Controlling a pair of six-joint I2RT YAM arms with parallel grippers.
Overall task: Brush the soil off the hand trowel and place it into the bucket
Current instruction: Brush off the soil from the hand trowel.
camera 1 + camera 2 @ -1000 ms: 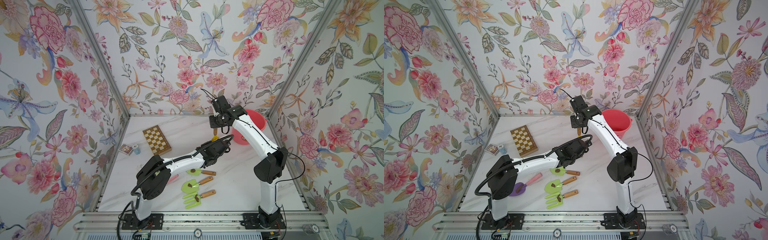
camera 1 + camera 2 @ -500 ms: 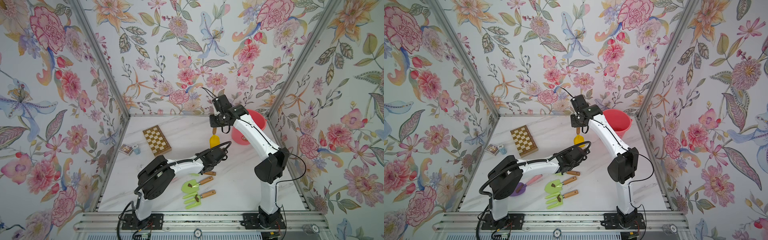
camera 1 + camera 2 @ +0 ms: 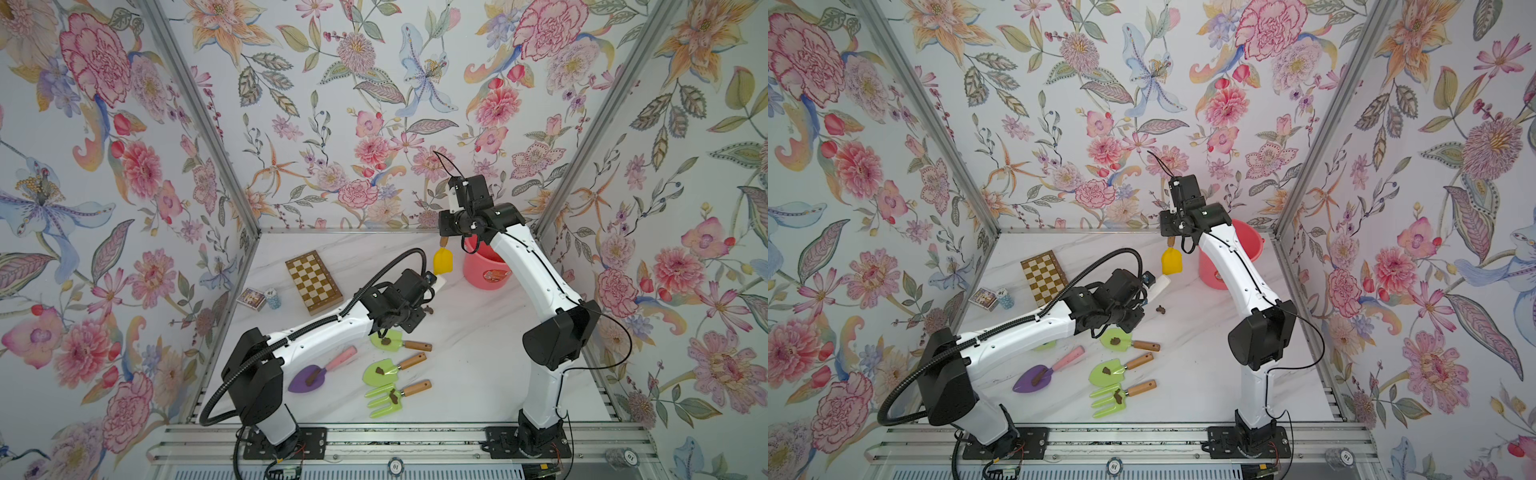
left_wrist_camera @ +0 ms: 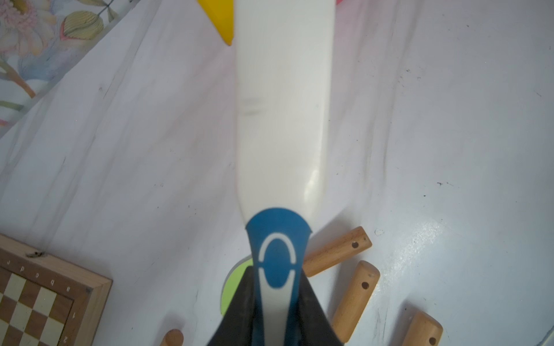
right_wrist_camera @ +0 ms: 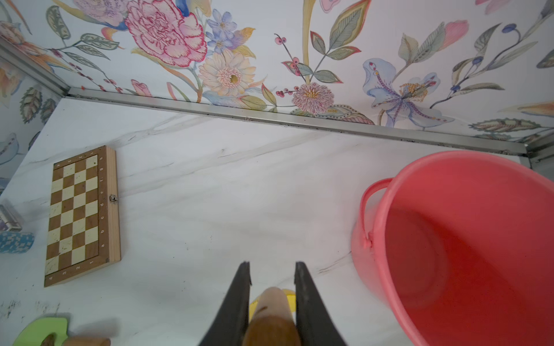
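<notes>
White plastic with a blue grip, the brush [image 4: 281, 119] is in the left claw [image 4: 277, 274], whose jaws are pressed closed on the blue part. Its white end reaches just under the blade of the yellow trowel [image 3: 442, 261]; whether the two touch I cannot tell. The right claw [image 5: 272, 266] is clamped tight on this trowel's wooden handle, so the blade hangs down in the air over the counter [image 3: 478, 353], just left of the coral-pink bucket [image 3: 482, 276] and outside it. For writing, the top of the blue stack of chips [image 3: 271, 297] reads "10", the chessboard [image 3: 313, 282] carries the letters a to h and digits along its frame, and the bucket's orange-and-white sticker [image 3: 496, 274] is too small to read. Counted in plain sight: one purple trowel [image 3: 305, 380], four green tools [image 3: 382, 372] with wooden handles, one yellow trowel, one bucket. The soil [image 3: 386, 341] makes six lumps in all, one on each lying blade, and one loose lump [image 3: 428, 309] on the counter.
</notes>
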